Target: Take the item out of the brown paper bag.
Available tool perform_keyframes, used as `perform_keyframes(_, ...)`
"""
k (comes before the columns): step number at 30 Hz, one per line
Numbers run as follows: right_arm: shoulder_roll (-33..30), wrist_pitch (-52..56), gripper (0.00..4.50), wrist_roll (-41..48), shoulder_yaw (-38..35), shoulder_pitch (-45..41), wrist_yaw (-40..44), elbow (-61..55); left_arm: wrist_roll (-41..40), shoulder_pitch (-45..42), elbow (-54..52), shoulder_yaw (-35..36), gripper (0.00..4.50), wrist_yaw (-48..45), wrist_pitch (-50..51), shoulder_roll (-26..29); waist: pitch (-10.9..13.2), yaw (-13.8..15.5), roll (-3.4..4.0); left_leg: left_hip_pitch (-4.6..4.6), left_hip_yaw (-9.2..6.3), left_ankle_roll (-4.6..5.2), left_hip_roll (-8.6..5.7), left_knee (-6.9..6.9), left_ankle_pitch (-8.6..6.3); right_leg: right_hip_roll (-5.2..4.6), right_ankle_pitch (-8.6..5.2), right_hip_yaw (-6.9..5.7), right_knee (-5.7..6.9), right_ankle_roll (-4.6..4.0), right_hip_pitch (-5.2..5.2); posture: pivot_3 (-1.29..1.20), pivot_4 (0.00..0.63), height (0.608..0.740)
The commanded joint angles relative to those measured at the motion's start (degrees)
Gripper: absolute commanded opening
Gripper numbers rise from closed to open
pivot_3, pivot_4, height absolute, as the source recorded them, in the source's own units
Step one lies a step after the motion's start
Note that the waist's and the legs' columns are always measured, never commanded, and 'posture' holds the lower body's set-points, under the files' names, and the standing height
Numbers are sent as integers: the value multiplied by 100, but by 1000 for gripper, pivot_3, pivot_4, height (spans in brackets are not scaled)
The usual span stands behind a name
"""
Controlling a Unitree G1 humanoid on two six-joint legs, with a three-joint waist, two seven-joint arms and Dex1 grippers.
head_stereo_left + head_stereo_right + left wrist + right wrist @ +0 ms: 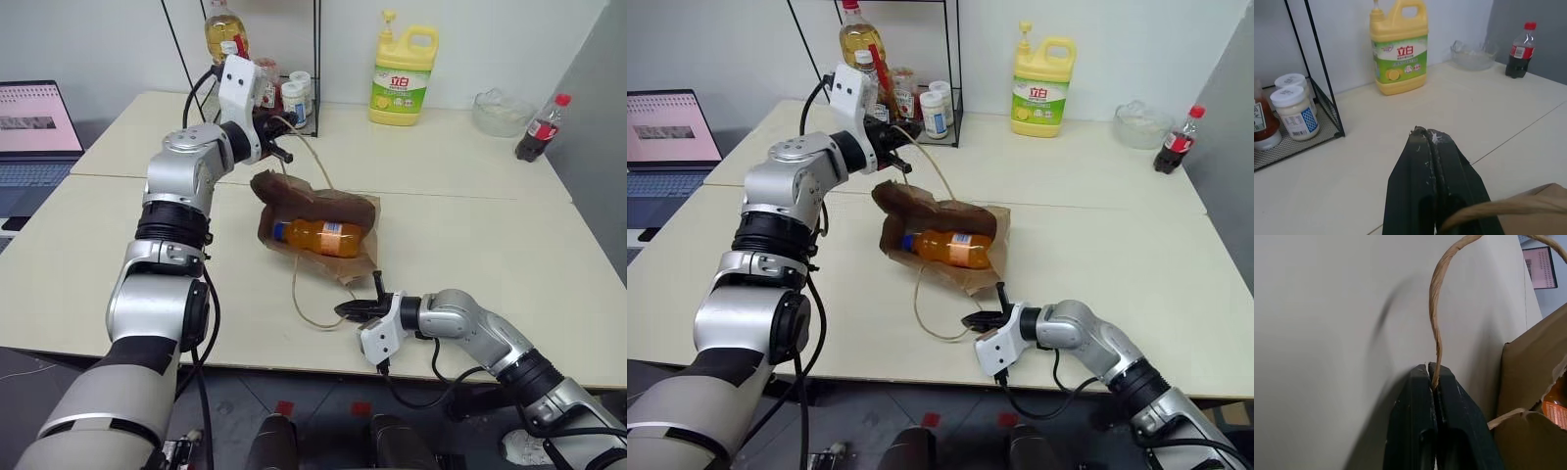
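Orange-liquid bottle (315,237), blue cap toward robot's left, lying on its side inside brown paper bag (353,211); bag on its side on cream table (470,245), mouth pulled open, bottle mostly exposed. Left gripper (285,156) raised above bag, fingers pressed together on upper cord handle (315,157), cord taut. Right gripper (355,309) low at table's near edge, fingers clamped on lower cord handle (1437,308). Far side: yellow detergent jug (403,76), cola bottle (542,128), clear bowl (499,113); wire rack (1308,132) holding jars, partly hidden behind left arm. Laptop (37,132) cut off at frame edge.
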Motion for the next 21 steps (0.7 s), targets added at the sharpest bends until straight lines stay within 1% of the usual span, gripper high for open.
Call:
perform_keyframes(1,-24,61,23,-12,115,130,193,180,43,-94,-178,101,0,-60,-88,29,0,-1,0,0,0,0,0,0,0,0,0,0,0,0,0,0,150,740)
perform_keyframes(4,138,564,631,633,-85,229,503,-84,78,111,-412,34,0,-126,-11,31,0,-8,0,0,0,-1,1,-1,0,0,0,0,0,0,0,0,150,740)
perform_keyframes(5,180,772,941,849,-147,276,628,-240,80,173,-494,18,0,-145,8,30,0,-10,0,1,0,-1,1,-1,0,0,0,1,2,0,0,0,150,740)
perform_keyframes(8,187,1301,1998,1323,-300,390,973,-789,51,324,-751,23,0,-180,125,13,0,-10,0,1,0,-1,1,-2,1,0,0,1,2,0,-1,0,150,740)
perform_keyframes(12,-41,1841,3387,1768,-606,603,1265,-1584,53,486,-1012,15,0,-200,227,-2,1,-3,2,-2,-1,-1,1,-1,0,0,0,0,2,0,-2,0,150,740)
perform_keyframes(15,-257,2407,4481,2388,-991,875,1481,-2316,35,561,-1151,33,0,-190,310,-13,2,2,1,-4,0,0,1,0,0,0,0,1,1,0,-3,0,150,740)
perform_keyframes(19,-555,3378,4481,3247,-1590,1291,1632,-3159,40,597,-1203,53,0,-182,331,-15,2,-1,1,-6,-1,1,1,0,-1,0,0,1,2,0,-3,0,150,740)
perform_keyframes(21,-608,3836,4481,3501,-1834,1436,1561,-3433,44,600,-1199,58,0,-184,323,-19,2,0,1,-6,-1,2,1,0,-1,1,0,1,2,0,-3,0,150,740)
